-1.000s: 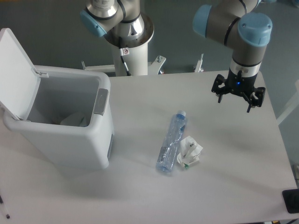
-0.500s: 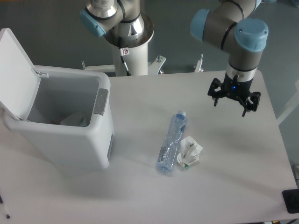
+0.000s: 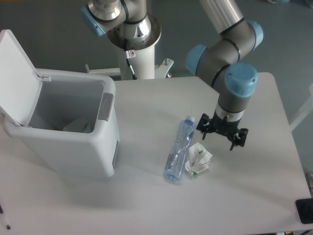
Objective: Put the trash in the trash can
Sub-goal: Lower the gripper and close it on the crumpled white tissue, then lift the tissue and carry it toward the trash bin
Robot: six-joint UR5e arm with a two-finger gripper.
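Swung down and left since a second ago, gripper [image 3: 221, 136] now low over the surface [image 3: 254, 196], jaws spread, nothing pinched. Crumpled wrapper [image 3: 198, 160] just below-left of the jaws, crushed bottle [image 3: 179, 149] lying further left, touching the wrapper. Trash can [image 3: 73, 127] well off to the left, lid [image 3: 17, 78] flipped up.
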